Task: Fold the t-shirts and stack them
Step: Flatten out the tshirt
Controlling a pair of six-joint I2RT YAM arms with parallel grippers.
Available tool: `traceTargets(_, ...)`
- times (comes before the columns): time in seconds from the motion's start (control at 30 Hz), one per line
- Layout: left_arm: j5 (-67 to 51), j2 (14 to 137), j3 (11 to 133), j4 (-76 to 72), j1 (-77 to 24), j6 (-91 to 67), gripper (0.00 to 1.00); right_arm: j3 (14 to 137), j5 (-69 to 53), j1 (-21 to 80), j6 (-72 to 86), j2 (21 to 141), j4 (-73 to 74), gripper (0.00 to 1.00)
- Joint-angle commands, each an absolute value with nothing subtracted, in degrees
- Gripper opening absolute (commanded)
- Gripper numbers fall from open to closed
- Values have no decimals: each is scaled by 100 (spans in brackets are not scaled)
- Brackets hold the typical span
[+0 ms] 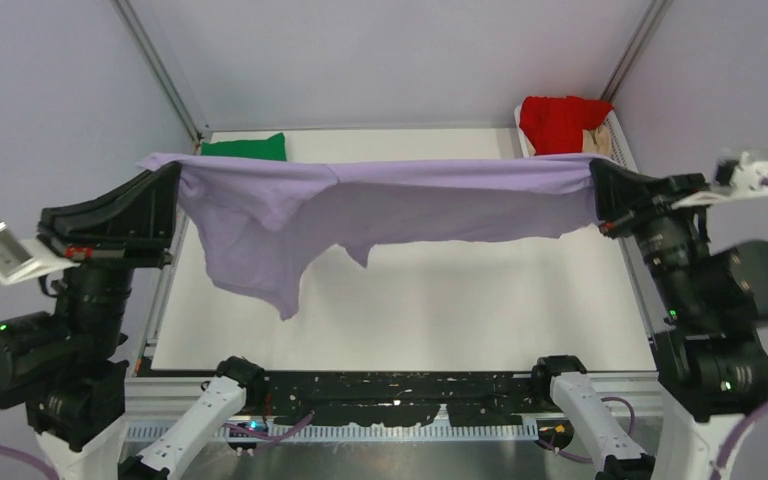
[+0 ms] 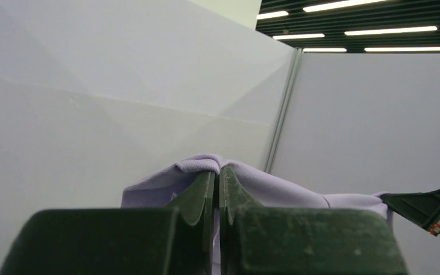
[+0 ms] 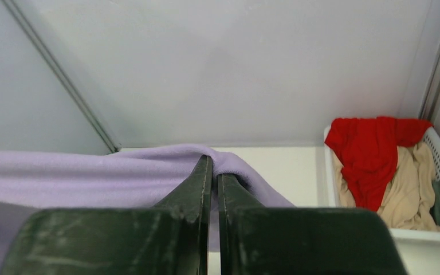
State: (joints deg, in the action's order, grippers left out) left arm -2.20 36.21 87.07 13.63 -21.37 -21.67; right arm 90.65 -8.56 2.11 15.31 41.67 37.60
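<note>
A lavender t-shirt (image 1: 400,205) hangs stretched in the air between my two grippers, well above the white table. My left gripper (image 1: 172,178) is shut on its left end, seen in the left wrist view (image 2: 217,171) with cloth (image 2: 275,186) pinched between the jaws. My right gripper (image 1: 596,180) is shut on its right end, with the cloth (image 3: 91,177) draped over the fingertips in the right wrist view (image 3: 212,163). The shirt's left part sags lowest. A folded green t-shirt (image 1: 245,148) lies at the back left. A red t-shirt (image 1: 558,120) and a tan one (image 3: 404,189) lie in the basket.
A white slatted basket (image 3: 418,234) stands at the table's back right corner. Grey walls close in the back and both sides. The white table top (image 1: 440,300) lies under the hanging shirt.
</note>
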Motion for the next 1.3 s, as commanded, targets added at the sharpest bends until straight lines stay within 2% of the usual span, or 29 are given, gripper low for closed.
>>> traceTargets(0.0,-245,3655,9247,1180,-2125,-1649,0,9637,-962,189,1414,3858,4155,5)
traceTargets(0.2,-167,4027,9825,1411,-2127,-1407,0,9824,-1023,186,1434,3708,4201,5)
traceTargets(0.37,441,4460,9642,1313,-2123,-1216,0,9453,-864,185,1487,3840,4119,5)
traceTargets(0.53,2012,5394,9344,1375,-2118,-786,0,8441,-404,185,1500,4114,3797,5)
traceTargets(0.67,2808,6627,8842,1205,-2065,-503,0,7188,-237,190,1554,4636,3156,6)
traceTargets(0.77,3040,8003,8775,1469,-1871,-811,6,6226,-334,189,1712,5608,2576,6)
traceTargets(0.8,2865,8622,9005,1755,-1780,-953,13,6097,-391,187,1726,5876,2272,9)
traceTargets(0.87,2402,10219,10166,2746,-1576,-1281,63,6006,-595,175,1764,7241,1933,11)
traceTargets(0.9,2242,10889,10955,3350,-1522,-1430,79,6232,-662,173,1737,7607,1889,14)
traceTargets(0.93,2229,11517,11680,3967,-1489,-1575,89,6399,-693,171,1708,8291,1872,19)
traceTargets(0.97,2150,12004,12454,4506,-1464,-1680,94,6796,-689,169,1677,8589,1903,40)
traceTargets(1.0,2042,12384,13025,4926,-1452,-1757,99,6997,-660,172,1660,9066,2067,50)
traceTargets(1.03,1893,12576,13302,5145,-1450,-1792,99,7295,-624,183,1659,9218,2171,66)
traceTargets(1.07,1728,12611,13312,5197,-1450,-1805,100,7409,-563,199,1660,9364,2189,74)
traceTargets(1.1,1595,12469,13072,5069,-1450,-1850,100,7409,-549,210,1641,9367,2175,85)
traceTargets(1.13,1437,12246,12579,4810,-1450,-1886,100,7308,-537,226,1634,9314,2151,89)
traceTargets(1.17,1259,11930,11982,4468,-1450,-1939,100,7227,-545,227,1628,9267,2058,98)
traceTargets(1.27,663,10933,10337,3429,-1450,-2209,100,6768,-642,248,1626,8986,2011,96)
